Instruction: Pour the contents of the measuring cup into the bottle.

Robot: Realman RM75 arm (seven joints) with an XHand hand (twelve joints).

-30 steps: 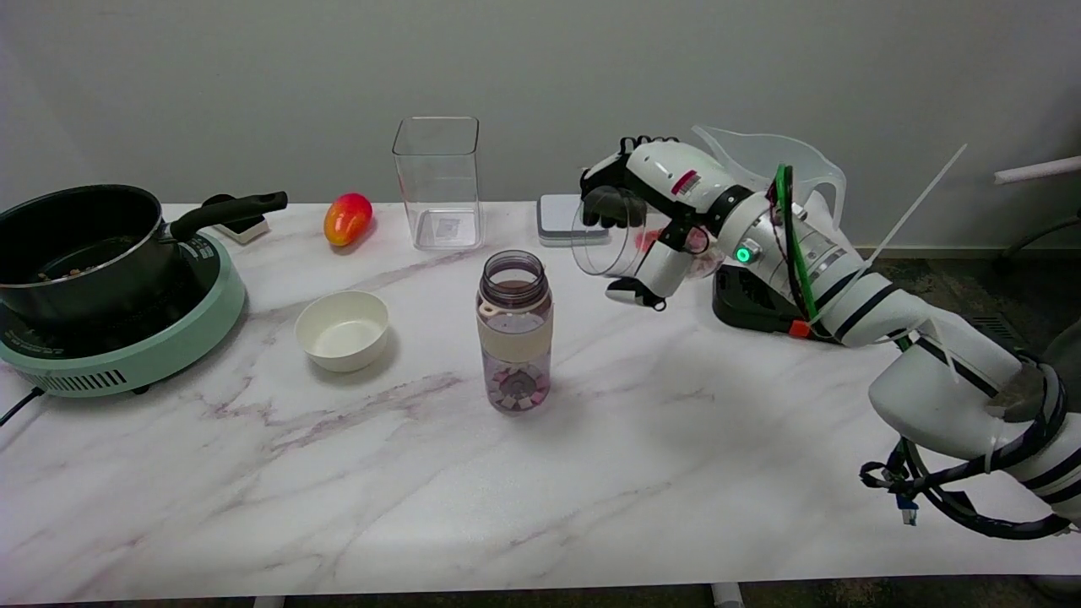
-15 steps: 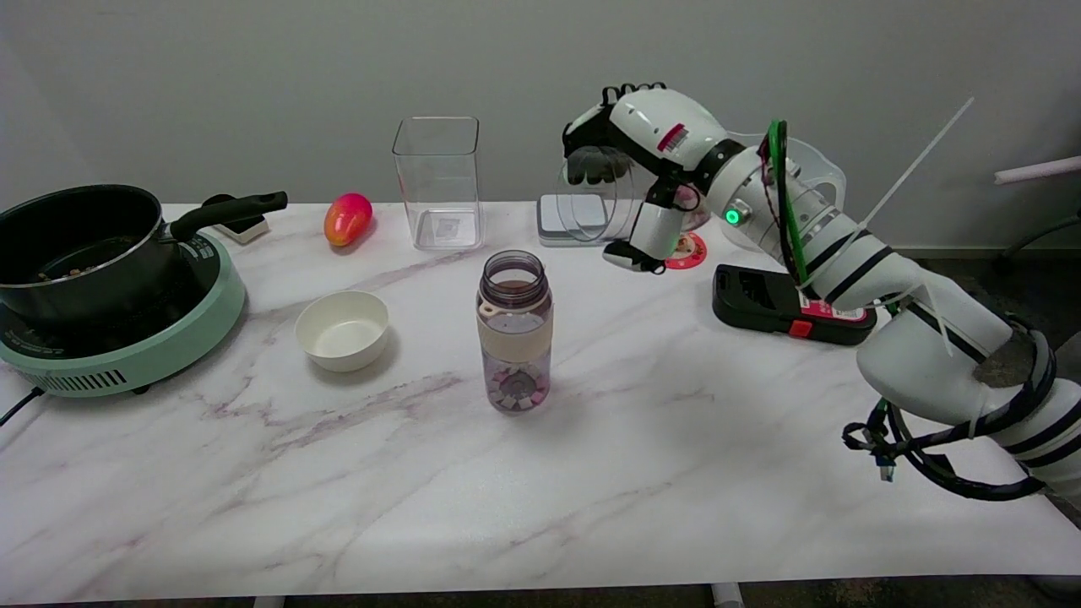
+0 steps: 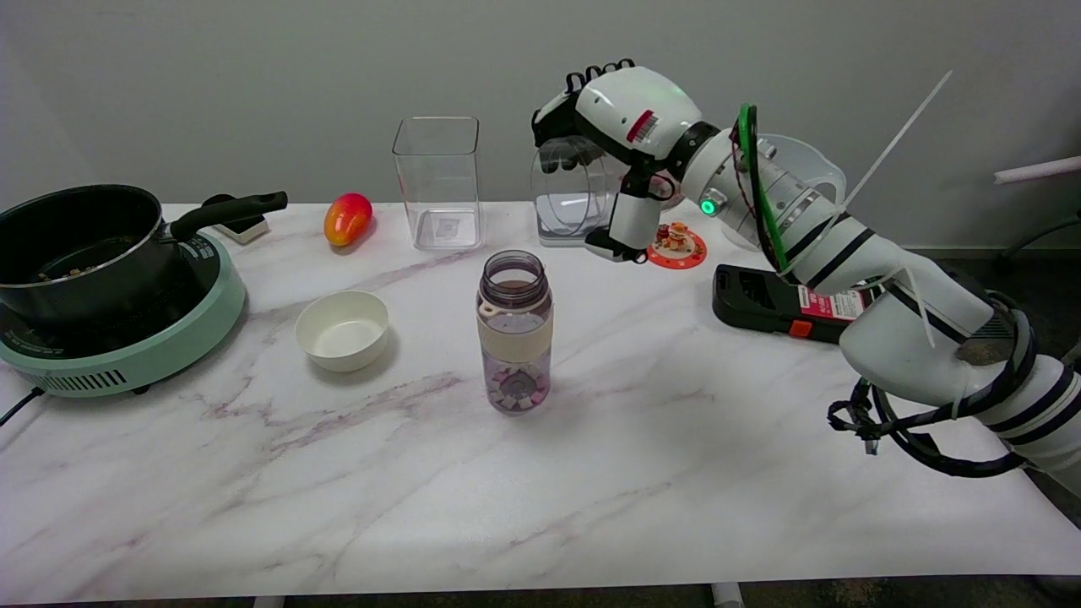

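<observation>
Rising and nearing the bottle (image 3: 514, 329), the hand (image 3: 621, 139) is carrying the cup (image 3: 567, 187), fingers wrapping its light, slippery clear wall.

Air over bottle: open above the mouth of the clear purple-tinted bottle with a cream band (image 3: 514, 329); my right hand (image 3: 610, 143) holds the clear plastic measuring cup (image 3: 568, 187) up and to its right.
Behind: tall clear square container (image 3: 437, 181) and grey scale (image 3: 562, 221) stand near the wall.
Left: small white bowl (image 3: 342, 328) sits beside the bottle.
Right: black flat device (image 3: 781, 306) lies under my forearm.
Near side: bare marble tabletop (image 3: 524, 498).
</observation>
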